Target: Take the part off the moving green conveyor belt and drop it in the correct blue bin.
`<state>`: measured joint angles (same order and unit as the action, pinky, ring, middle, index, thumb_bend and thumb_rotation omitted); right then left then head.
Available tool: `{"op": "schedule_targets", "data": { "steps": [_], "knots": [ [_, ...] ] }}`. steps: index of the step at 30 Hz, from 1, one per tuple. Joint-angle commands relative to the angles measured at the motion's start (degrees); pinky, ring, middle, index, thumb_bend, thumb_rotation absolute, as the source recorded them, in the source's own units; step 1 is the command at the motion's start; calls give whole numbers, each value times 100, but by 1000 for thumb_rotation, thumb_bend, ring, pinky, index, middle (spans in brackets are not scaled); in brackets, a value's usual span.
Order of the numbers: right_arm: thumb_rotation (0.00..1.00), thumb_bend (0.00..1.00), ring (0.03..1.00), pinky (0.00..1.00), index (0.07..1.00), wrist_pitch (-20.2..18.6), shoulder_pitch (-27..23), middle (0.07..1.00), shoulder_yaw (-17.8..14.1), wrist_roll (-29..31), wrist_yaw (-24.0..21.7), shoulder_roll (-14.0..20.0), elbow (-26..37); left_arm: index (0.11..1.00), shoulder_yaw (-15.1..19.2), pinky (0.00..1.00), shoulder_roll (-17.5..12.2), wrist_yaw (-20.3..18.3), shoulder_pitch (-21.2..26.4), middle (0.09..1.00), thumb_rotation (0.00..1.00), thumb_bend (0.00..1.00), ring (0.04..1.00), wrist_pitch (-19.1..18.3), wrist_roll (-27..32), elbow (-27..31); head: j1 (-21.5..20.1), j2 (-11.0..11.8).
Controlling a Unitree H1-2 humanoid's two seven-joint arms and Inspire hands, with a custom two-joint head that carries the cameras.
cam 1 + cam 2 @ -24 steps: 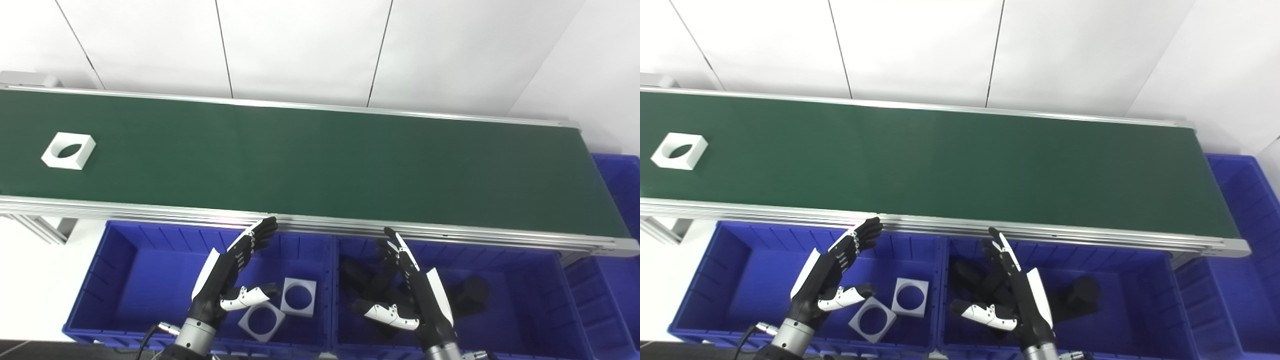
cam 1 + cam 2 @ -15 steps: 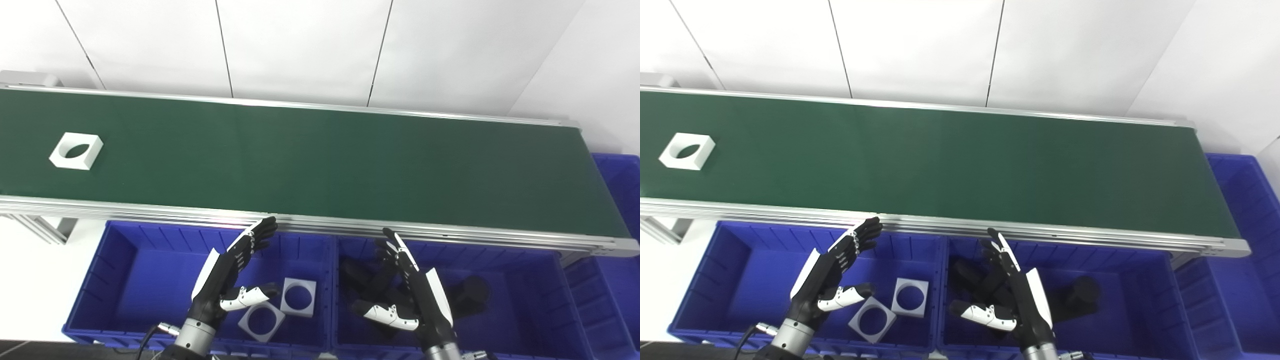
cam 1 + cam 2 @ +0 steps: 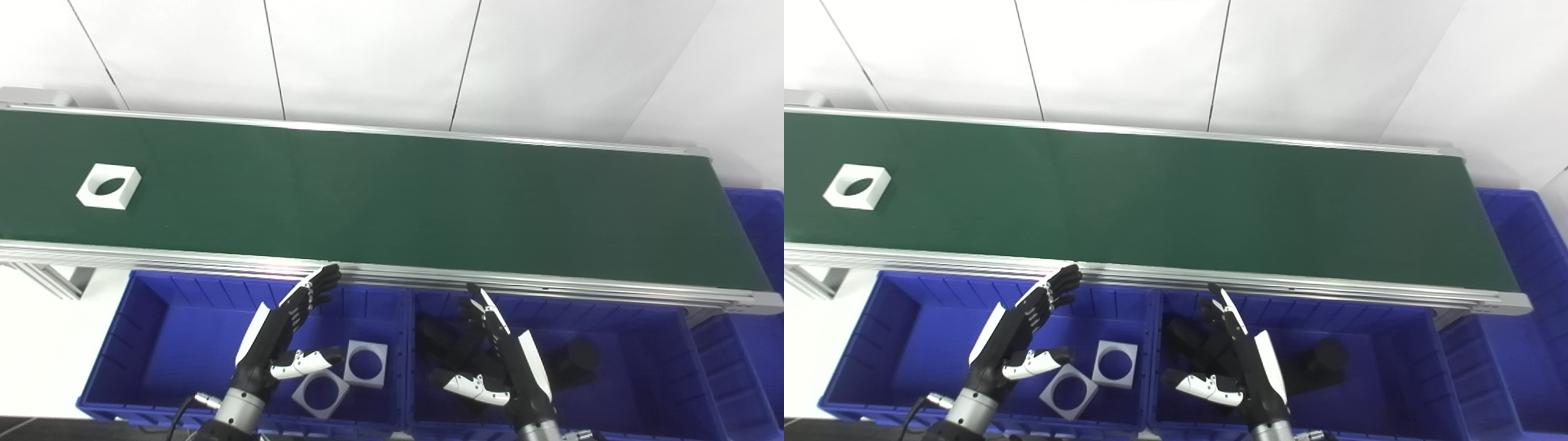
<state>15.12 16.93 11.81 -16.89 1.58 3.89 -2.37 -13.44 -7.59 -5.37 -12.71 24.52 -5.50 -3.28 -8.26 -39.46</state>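
Near the left end of the green conveyor belt (image 3: pixel 392 190), the white part (image 3: pixel 108 186) had been carried slightly rightward, not yet within reach, while the left hand (image 3: pixel 278 343) and right hand (image 3: pixel 499 367) were held spread and empty above the blue bins (image 3: pixel 153 343).

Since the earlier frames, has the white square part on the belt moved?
Yes. The white square part has travelled rightward along the green belt, farther from the picture's left edge, while the belt's frame stays put.

On the green conveyor belt (image 3: pixel 392 196) there is one white square part (image 3: pixel 108 186) with a round hole. Below the belt there are two blue bins side by side, and a third blue bin (image 3: pixel 759 226) at its right end. The left bin (image 3: pixel 153 343) holds two white square parts (image 3: pixel 365 364) (image 3: pixel 320 393). The right bin (image 3: pixel 643 392) holds some black cylinder parts (image 3: pixel 576 358); I cannot count them.
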Motion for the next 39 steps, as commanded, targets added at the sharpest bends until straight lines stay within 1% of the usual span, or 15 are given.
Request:
{"op": "schedule_targets", "data": {
  "steps": [1, 4, 5, 8, 11, 12, 16, 19, 22, 25, 29, 31, 33, 37, 39],
  "knots": [
    [455, 923, 871, 879, 958, 324, -68, 876, -16, 69, 54, -20, 58, 884, 11, 837, -136, -23, 237, 883, 549, 902, 881, 233, -152, 400, 117, 58],
    [460, 921, 871, 880, 958, 419, -100, 875, -35, 50, 79, 22, -44, 897, 31, 850, -317, -224, 481, 894, 532, 875, 882, 39, -432, 806, 434, 217],
    [463, 920, 873, 879, 958, 442, -108, 876, -42, 54, 80, 35, -70, 898, 53, 846, -368, -274, 571, 897, 526, 864, 881, -89, -548, 975, 434, 217],
    [453, 919, 877, 878, 960, 535, -149, 882, -62, 109, 82, 51, -194, 895, 112, 854, -437, -368, 826, 902, 491, 843, 889, -364, -635, 1265, 659, 387],
    [449, 922, 875, 877, 951, 600, -168, 875, -86, 68, 134, 43, -275, 880, 192, 800, -461, -422, 1080, 886, 427, 826, 863, -573, -662, 1486, 720, 450],
    [448, 922, 874, 876, 949, 617, -177, 873, -92, 63, 143, 45, -304, 879, 221, 789, -465, -441, 1149, 884, 420, 823, 859, -688, -704, 1559, 777, 527],
    [450, 916, 879, 863, 957, 661, -219, 876, -102, 60, 155, 70, -402, 884, 325, 771, -495, -491, 1305, 873, 404, 824, 847, -949, -802, 1661, 816, 626],
    [443, 909, 881, 871, 957, 757, -253, 876, -115, 88, 154, 99, -500, 889, 406, 760, -525, -484, 1380, 879, 429, 837, 844, -1057, -869, 1660, 834, 673],
    [441, 908, 877, 877, 954, 827, -301, 872, -142, 103, 159, 138, -591, 889, 482, 754, -524, -395, 1467, 884, 431, 829, 842, -949, -915, 1508, 954, 735],
    [445, 912, 875, 874, 959, 847, -338, 873, -176, 168, 120, 175, -662, 910, 582, 813, -539, -305, 1582, 905, 481, 824, 876, -924, -1061, 1310, 1123, 784],
    [424, 904, 872, 886, 964, 941, -394, 875, -207, 283, 92, 213, -767, 918, 753, 840, -579, -140, 1830, 909, 491, 830, 890, -839, -1198, 885, 1235, 797],
    [428, 904, 872, 897, 963, 966, -410, 873, -213, 261, 105, 236, -794, 922, 826, 840, -625, -66, 1980, 910, 486, 828, 892, -895, -1320, 693, 1288, 810],
    [436, 911, 879, 908, 962, 962, -418, 872, -219, 274, 94, 256, -804, 927, 897, 831, -671, -48, 2120, 918, 416, 807, 893, -966, -1333, 519, 1309, 804],
    [426, 913, 884, 926, 958, 1016, -434, 874, -228, 381, 59, 268, -837, 924, 1080, 824, -782, 134, 2358, 916, 372, 823, 889, -1082, -1553, 151, 1304, 786],
    [421, 910, 888, 935, 959, 1040, -444, 877, -223, 416, 40, 281, -858, 925, 1135, 822, -878, 221, 2451, 917, 344, 823, 888, -1026, -1656, -30, 1289, 767]
  ]
}}
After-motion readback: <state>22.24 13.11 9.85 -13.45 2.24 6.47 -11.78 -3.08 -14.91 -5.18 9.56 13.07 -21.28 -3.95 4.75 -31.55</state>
